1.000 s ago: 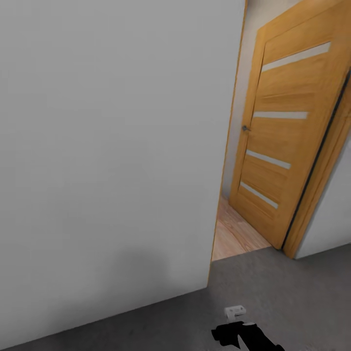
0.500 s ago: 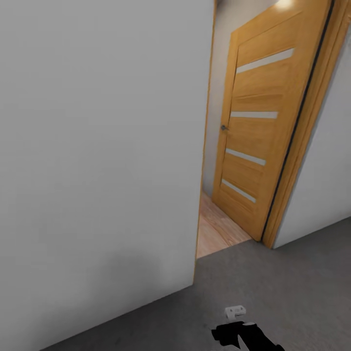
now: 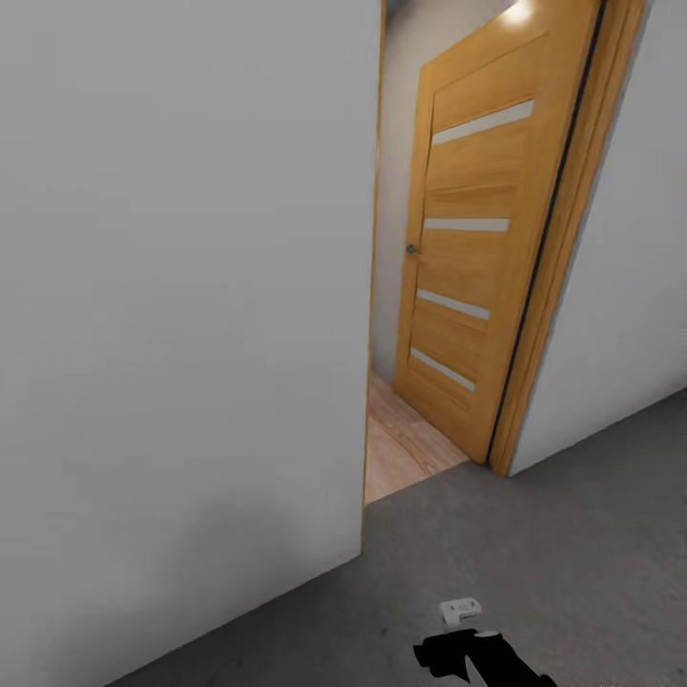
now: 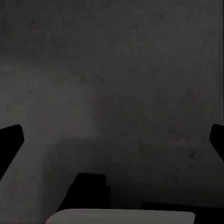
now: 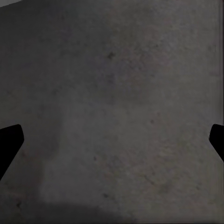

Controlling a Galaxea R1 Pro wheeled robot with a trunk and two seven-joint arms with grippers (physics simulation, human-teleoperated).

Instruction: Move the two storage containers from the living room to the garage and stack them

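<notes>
Right, the robot stands on the grey concrete floor (image 3: 534,534) of the garage, facing the orange door (image 3: 477,258) with its four frosted strips. That door hangs open, swung away into the next room, and a wedge of light wood flooring (image 3: 405,448) shows through the gap just beside it. To the near side of the door, a big white wall (image 3: 181,315) takes up most of the head view, its corner edge right at the opening.

No red-orange containers anywhere in sight, so the judgement is that the robot is travelling, heading for the doorway to fetch one from the living room. Both hands are empty: the left hand (image 4: 112,140) has its dark fingertips spread wide at either side of its camera, only concrete beneath, and the right hand (image 5: 112,140) is spread the same way over bare floor. A dark piece of the robot with a small white bracket (image 3: 460,611) sits low in the head view, below the door.

To do this leg well, the base wants squaring up to the opening first; the gap between wall corner and door looks narrow from this angle. Clip that corner and the run stalls. Keep the arms tucked low and go through centred.
</notes>
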